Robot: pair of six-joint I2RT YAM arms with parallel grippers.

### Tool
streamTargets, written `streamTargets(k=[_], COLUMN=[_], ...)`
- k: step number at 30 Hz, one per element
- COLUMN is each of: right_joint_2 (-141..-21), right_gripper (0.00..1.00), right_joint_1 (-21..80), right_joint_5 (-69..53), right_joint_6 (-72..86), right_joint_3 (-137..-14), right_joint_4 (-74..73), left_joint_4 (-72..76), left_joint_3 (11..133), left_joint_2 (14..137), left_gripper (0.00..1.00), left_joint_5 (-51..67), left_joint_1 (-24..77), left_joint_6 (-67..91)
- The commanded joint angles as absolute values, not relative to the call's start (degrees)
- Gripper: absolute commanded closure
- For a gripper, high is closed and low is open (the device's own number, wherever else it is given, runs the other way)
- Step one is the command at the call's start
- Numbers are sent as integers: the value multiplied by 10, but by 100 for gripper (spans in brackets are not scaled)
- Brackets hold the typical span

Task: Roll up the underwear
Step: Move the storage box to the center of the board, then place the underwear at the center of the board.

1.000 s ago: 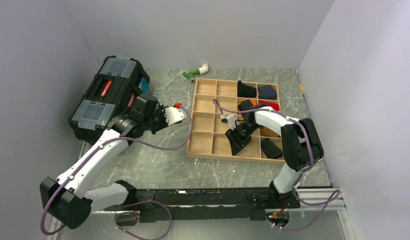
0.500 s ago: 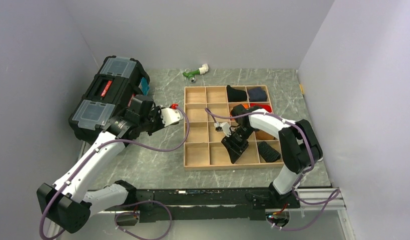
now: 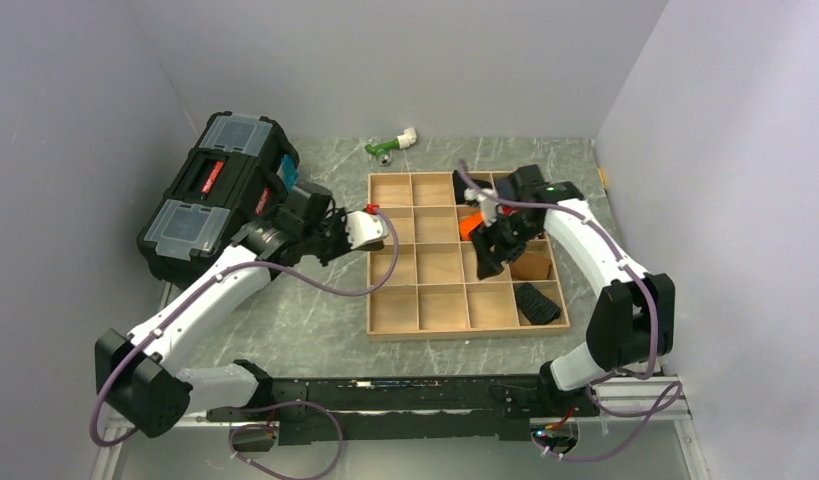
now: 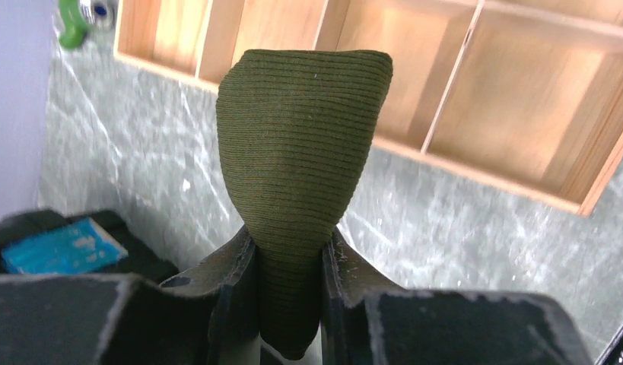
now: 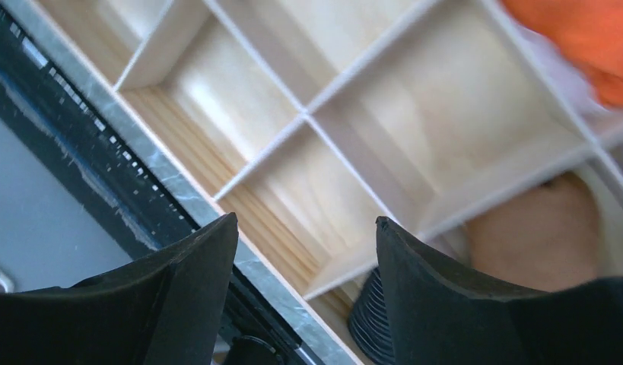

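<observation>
The underwear (image 4: 300,137) is a dark olive-green ribbed cloth, bunched and standing up between my left gripper's fingers; no waistband shows. My left gripper (image 4: 289,243) is shut on it, held over the marble table just left of the wooden tray (image 4: 475,171). In the top view the left gripper (image 3: 360,230) is at the tray's left edge (image 3: 370,260), and the cloth is hidden there. My right gripper (image 5: 305,220) is open and empty, raised above the tray's right-hand cells (image 3: 492,250).
The tray holds a black ribbed roll (image 3: 540,302), a brown roll (image 3: 533,265), orange cloth (image 3: 472,224) and dark cloths at the back right. A black toolbox (image 3: 215,190) stands at the left. A green and white object (image 3: 390,145) lies at the back.
The tray has shifted left. My right gripper rose from the tray's front middle cells and moved back and right. My left gripper moved right to the tray's edge.
</observation>
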State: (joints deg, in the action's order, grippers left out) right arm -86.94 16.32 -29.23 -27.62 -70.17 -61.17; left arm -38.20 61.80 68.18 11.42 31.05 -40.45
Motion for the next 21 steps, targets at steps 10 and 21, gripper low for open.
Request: streamTargets(k=[10, 21], right_joint_2=[-817, -895], right_gripper=[32, 44], right_joint_1=[-84, -206], right_joint_5=[-203, -220], right_joint_6=[-233, -272], right_joint_3=[-700, -671], right_joint_4=[-544, -525], left_joint_4=[-279, -282], left_joint_3=[834, 1019], left_joint_2=[904, 1115], left_gripper=[100, 100], left_joint_5=[154, 199], left_joint_1=[424, 479], left_joint_6=[-319, -315])
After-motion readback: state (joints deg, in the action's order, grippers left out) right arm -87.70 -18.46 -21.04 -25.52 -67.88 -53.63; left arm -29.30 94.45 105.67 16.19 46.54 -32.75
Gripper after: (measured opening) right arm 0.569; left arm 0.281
